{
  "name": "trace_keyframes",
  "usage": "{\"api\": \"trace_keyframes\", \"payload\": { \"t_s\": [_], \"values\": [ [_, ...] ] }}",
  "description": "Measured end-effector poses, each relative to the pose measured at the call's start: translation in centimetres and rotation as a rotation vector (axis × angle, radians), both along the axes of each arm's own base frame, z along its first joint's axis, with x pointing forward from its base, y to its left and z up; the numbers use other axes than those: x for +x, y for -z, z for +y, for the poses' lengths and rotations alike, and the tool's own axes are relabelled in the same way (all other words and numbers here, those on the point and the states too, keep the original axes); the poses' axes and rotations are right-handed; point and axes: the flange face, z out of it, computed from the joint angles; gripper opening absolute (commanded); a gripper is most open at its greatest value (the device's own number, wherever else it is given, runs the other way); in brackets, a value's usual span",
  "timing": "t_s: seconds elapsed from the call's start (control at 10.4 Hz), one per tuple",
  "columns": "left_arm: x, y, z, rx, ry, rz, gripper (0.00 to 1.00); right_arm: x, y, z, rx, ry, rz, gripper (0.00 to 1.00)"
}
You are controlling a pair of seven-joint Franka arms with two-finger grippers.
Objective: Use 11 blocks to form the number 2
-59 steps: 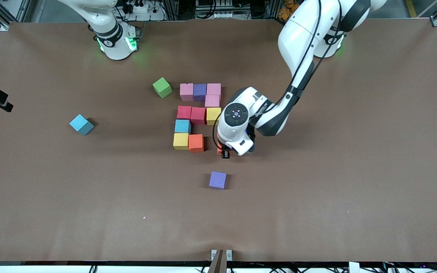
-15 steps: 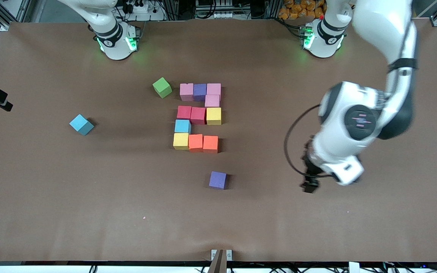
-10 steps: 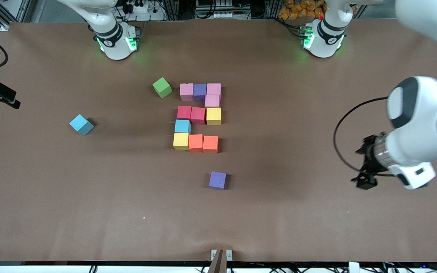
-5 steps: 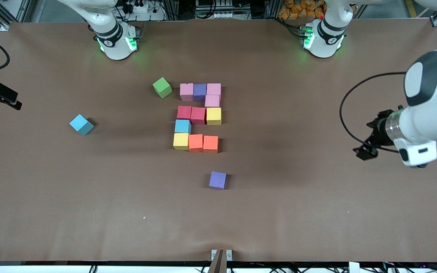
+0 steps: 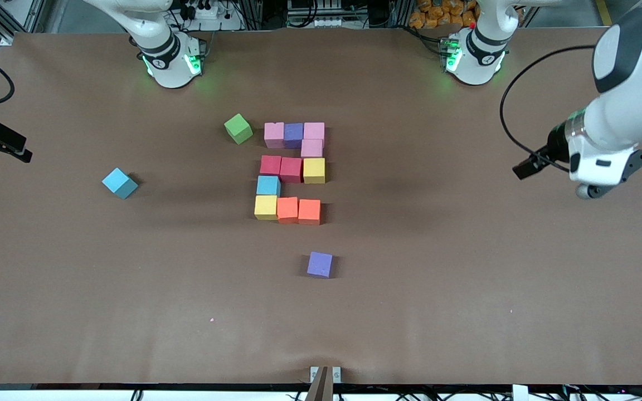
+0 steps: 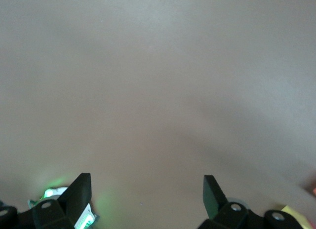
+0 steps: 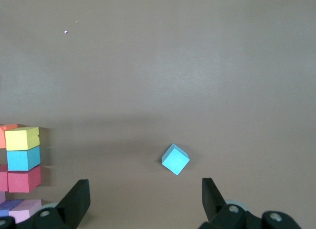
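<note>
The number 2 (image 5: 292, 172) looks complete with eleven blocks, well apart from the left tool (image 5: 524, 169) and the right tool (image 7: 143, 197), both apart and empty.

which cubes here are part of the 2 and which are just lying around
Part of the job: the number 2, eleven touching cubes, pink-purple top row, yellow-orange bottom row.
Lying about: green cube, loose light blue cube, loose purple cube.

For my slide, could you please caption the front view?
Finished number 2 of blocks; left gripper open over bare table.
</note>
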Motion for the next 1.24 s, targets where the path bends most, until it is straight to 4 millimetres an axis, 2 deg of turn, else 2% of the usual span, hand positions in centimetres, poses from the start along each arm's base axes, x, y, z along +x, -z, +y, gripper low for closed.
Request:
{"api": "trace_keyframes", "payload": {
  "t_s": [0.38, 0.57, 0.67, 0.86, 1.05, 1.24],
  "values": [
    [0.4, -2.8, 0.7, -0.047, 0.267, -0.107, 1.00, 0.0, 0.0, 0.0, 0.000, 0.000, 0.000, 1.00],
    [1.0, -5.3, 2.0, -0.055, 0.345, -0.159, 1.00, 0.0, 0.0, 0.0, 0.000, 0.000, 0.000, 1.00],
    [1.1, -6.5, 2.0, -0.055, 0.357, -0.184, 1.00, 0.0, 0.0, 0.0, 0.000, 0.000, 0.000, 1.00],
    [0.8, -8.2, 1.1, -0.050, 0.380, -0.208, 1.00, 0.0, 0.0, 0.0, -0.001, 0.001, 0.000, 1.00],
    [0.1, -8.7, -0.8, -0.003, 0.432, -0.191, 1.00, 0.0, 0.0, 0.0, -0.001, 0.001, 0.000, 1.00],
    [-0.4, -9.1, -1.4, 0.001, 0.516, -0.158, 1.00, 0.0, 0.0, 0.0, -0.001, 0.001, 0.000, 1.00]
  ]
}}
